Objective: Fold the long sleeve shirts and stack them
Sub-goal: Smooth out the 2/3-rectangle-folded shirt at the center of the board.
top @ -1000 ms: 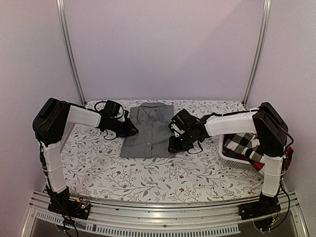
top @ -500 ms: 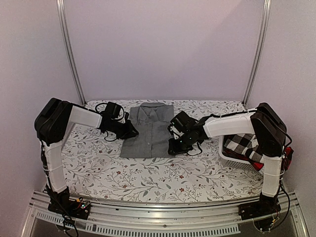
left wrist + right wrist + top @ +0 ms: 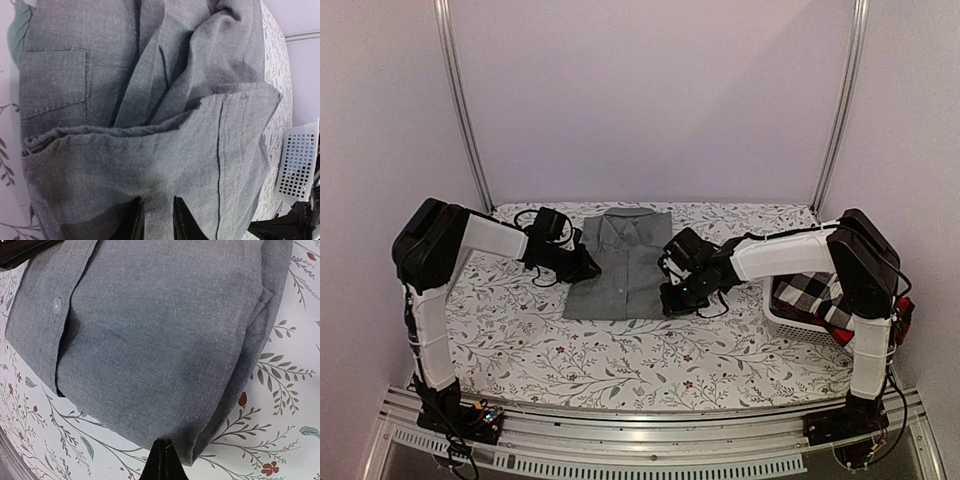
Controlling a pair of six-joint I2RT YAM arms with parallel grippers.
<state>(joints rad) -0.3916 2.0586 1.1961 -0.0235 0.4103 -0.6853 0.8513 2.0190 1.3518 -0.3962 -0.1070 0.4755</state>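
**Three shirts, one basket, both claws on the grey shirt**

Table (image 3: pixel 620 350): one, floral cover. Basket (image 3: pixel 782 316): one, white, perforated, at 3 o'clock on the table.

Shirts: three.
- Grey shirt (image 3: pixel 620 265): one. It lies folded into a rectangle at table centre, pushed toward 12 o'clock, collar at 12. Button placket and a chest pocket show in the wrist views.
- Black-and-white checked shirt (image 3: pixel 815 290): one, bunched inside the basket.
- Red-and-black checked shirt (image 3: pixel 902 312): one. It is mostly hidden behind the right arm at the basket's 3 o'clock side, and only scraps show.

Claws: two.
- Left gripper (image 3: pixel 588 266) sits at the grey shirt's 9 o'clock edge. Its fingers (image 3: pixel 184 226) stand only a narrow gap apart. Grey cloth shows through that gap, but it pinches no fold.
- Right gripper (image 3: pixel 672 300) is at the shirt's 4 o'clock corner. In the wrist view its tips (image 3: pixel 161 466) read as one dark wedge, closed tight on the folded corner hem, low over the table cover.
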